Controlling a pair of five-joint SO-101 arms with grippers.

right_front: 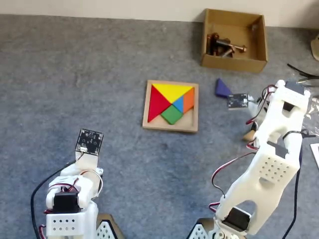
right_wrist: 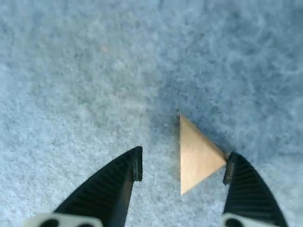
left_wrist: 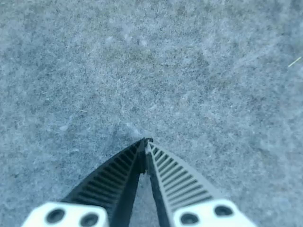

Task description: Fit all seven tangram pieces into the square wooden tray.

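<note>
Grey carpet (right_front: pixel 75 74) covered the table; the wooden tray (right_front: pixel 179 127) sat mid-carpet, partly filled; the right gripper (right_wrist: pixel 183 165) gaped wide astride a tan triangle (right_wrist: pixel 196 153); the left gripper (left_wrist: pixel 146 142) was closed, empty; a cardboard box (right_front: pixel 232 62) stood beyond.

Fuzzy matt grey cloth, felt-like, over counter (right_front: pixel 99 74). 
Ribbed matt black plastic: right arm's fingers (right_wrist: pixel 125 182), left arm's fingers (left_wrist: pixel 175 175) alike. 
Between right arm's fingers: triangle (right_wrist: pixel 196 153), bare pale wood, smooth, unpainted. 
Pale smooth wood tray (right_front: pixel 170 127); painted pieces (right_front: pixel 159 102) inside, satin. 
Brown cardboard box (right_front: pixel 232 62), matt.
</note>
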